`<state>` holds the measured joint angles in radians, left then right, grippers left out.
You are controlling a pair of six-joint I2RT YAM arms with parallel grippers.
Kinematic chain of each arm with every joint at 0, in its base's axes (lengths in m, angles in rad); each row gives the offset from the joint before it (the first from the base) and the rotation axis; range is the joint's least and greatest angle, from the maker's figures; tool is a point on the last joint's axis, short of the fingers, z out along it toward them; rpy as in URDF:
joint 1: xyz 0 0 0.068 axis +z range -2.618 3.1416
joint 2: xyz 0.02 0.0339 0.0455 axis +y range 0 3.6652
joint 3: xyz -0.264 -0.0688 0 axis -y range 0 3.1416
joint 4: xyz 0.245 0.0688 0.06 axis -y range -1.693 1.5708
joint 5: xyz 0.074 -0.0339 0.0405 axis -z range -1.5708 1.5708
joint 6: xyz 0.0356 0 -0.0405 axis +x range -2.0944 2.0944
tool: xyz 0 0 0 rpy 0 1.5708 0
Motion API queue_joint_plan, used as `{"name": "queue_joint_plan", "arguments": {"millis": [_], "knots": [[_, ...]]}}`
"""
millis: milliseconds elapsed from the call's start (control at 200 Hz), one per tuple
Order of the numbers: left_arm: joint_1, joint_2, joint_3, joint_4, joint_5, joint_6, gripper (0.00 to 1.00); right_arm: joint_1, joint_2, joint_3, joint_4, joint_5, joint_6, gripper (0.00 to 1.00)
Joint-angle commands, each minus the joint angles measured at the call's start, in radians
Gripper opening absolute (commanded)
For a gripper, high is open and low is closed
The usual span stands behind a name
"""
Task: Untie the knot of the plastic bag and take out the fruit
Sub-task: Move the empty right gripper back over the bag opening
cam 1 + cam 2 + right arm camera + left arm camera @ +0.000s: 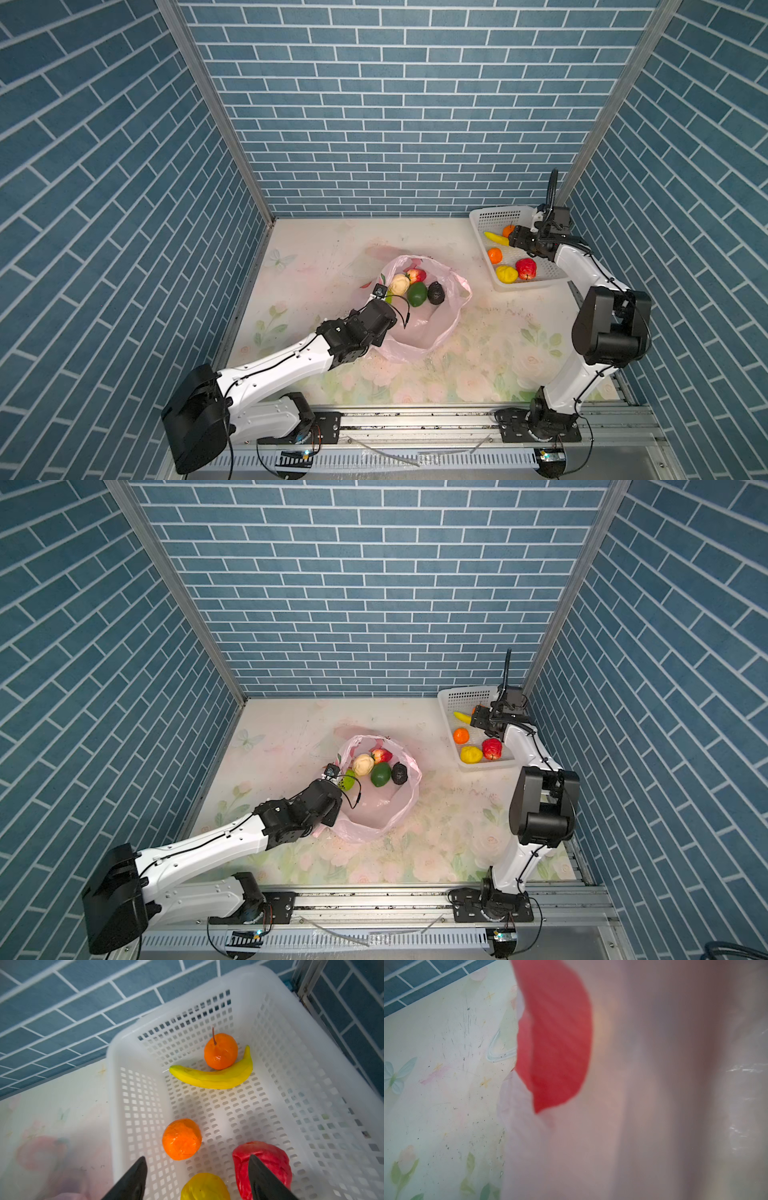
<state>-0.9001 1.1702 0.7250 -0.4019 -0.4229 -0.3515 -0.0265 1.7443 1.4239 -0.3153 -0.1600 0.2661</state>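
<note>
The counter [316, 249] is enclosed on three sides by blue tiled walls [395, 104]. The left arm [286, 365] is extended over the near left part of the counter. In both top views its wrist covers the near left rim of the plastic bag [455, 307]. The left wrist view is mostly filled by blurred pink film bearing a red heart print [556, 1043]. The left end effector [379, 293] is positioned at the bag's rim and is fully closed. Whether film is pinched in it cannot be told.

The plastic bag is located near the middle of the counter, with its mouth spread open. It contains:
- a cream fruit [400, 284]
- a red fruit [417, 275]
- a green fruit [417, 294]
- a dark avocado [436, 293]
- a light green fruit [348, 780], partly hidden under the wrist

The white basket [496, 216] is located at the far right corner of the counter. It contains:
- a banana [212, 1078]
- a stemmed tangerine [220, 1051], just beside the banana
- a second tangerine [181, 1139]
- a lemon [204, 1186]
- a lumpy red fruit [270, 1155]

The right end effector [197, 1159] is held above the basket. Its jaws are spread wide and nothing is held between them.
</note>
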Motion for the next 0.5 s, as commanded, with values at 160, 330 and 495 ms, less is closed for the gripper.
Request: {"name": "queue_joint_plan", "arguments": {"millis": [160, 330, 495], "knots": [[0.001, -0.024, -0.012, -0.006, -0.016, -0.01, 0.0, 0.143, -0.198, 0.081, -0.201, -0.103, -0.025, 0.91], [0.001, -0.021, -0.01, -0.005, -0.015, -0.011, 0.0, 0.298, -0.271, 0.15, -0.318, -0.157, -0.011, 0.91], [0.001, -0.006, -0.004, 0.003, -0.018, -0.011, 0.0, 0.482, -0.302, 0.168, -0.328, -0.152, 0.062, 0.89]]}}
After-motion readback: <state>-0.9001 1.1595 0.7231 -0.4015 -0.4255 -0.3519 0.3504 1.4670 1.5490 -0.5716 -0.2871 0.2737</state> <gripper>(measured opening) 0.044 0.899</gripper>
